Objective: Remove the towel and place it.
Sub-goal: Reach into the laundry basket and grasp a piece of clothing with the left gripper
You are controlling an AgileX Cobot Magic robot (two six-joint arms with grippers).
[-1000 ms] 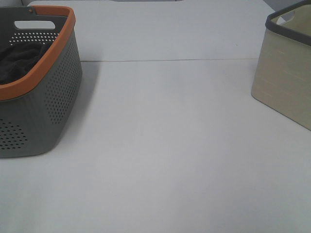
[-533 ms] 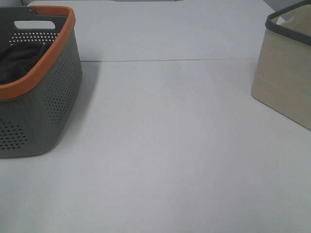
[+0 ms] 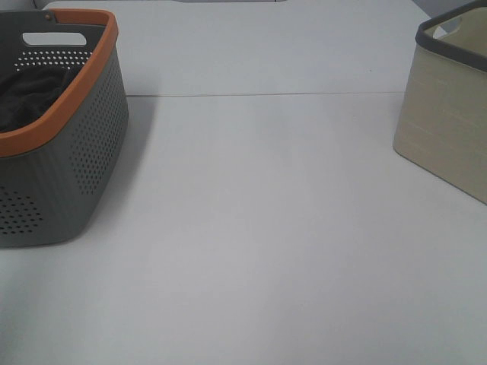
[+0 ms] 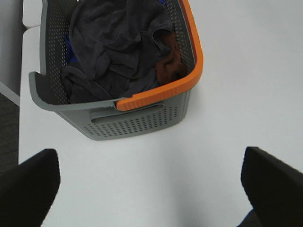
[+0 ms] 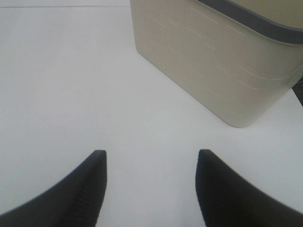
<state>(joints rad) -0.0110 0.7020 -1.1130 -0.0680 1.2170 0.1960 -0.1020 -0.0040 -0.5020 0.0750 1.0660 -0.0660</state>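
We are judging that nothing is done yet: the charcoal towel is lying crumpled in the grey orange-rimmed basket, partly covering a brown cloth. Our left gripper is hovering outside the basket's end wall, its jaws spread wide and empty. Our right gripper is hanging open-jawed near the beige basket. Between the baskets, the white table is giving us broad room to move.

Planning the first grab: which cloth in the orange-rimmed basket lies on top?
The charcoal-grey towel; it covers most of the basket, while the brown cloth and blue cloth only peek out at its edges.
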